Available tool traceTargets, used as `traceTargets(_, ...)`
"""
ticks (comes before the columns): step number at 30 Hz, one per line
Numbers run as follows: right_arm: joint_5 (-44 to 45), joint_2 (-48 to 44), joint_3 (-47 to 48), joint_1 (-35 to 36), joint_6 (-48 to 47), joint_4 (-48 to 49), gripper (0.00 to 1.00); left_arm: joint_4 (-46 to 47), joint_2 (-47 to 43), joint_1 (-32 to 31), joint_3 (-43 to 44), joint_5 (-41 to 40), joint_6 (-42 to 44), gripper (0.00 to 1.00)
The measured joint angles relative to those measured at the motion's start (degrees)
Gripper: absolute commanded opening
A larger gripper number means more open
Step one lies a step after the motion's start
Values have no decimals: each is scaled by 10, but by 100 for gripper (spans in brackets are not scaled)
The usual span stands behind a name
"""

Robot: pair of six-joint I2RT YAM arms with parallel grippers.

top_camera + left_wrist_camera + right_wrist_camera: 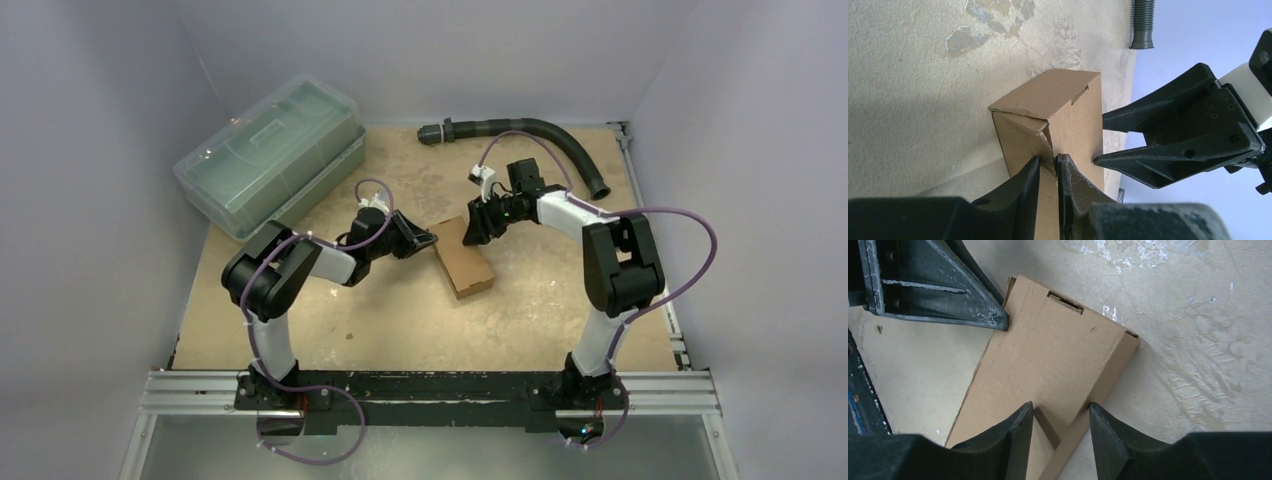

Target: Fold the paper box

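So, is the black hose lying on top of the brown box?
No, the black hose lies at the far edge of the table, apart from the paper box.

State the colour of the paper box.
Plain brown cardboard; the paper box shows best in the right wrist view.

The paper box (464, 257) is plain brown cardboard, unprinted, with darker brown along its cut edges and slots. The worktop (400, 325) is pale sandy beige, mottled with whitish scuffed blotches. The left pincer (1049, 161) and the right pincer (1060, 410) are matt black, their edges flecked with pale grey wear. The left arm (280, 275) and right arm (620, 260) are black with white segments, trailed by purple cables (714, 245). The lidded bin (270, 155) is clear with a green tint. The ribbed hose (465, 128) is dark grey. The walls (100, 100) are pale lilac-grey.
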Motion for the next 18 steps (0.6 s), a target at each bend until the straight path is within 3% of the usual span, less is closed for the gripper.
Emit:
traceTargets(7, 20, -25, 0, 17, -28, -26, 43, 12, 5, 3, 0, 5, 0, 16)
traceTargets(18, 33, -90, 22, 104, -59, -51, 43, 14, 0, 18, -37, 1, 4, 16)
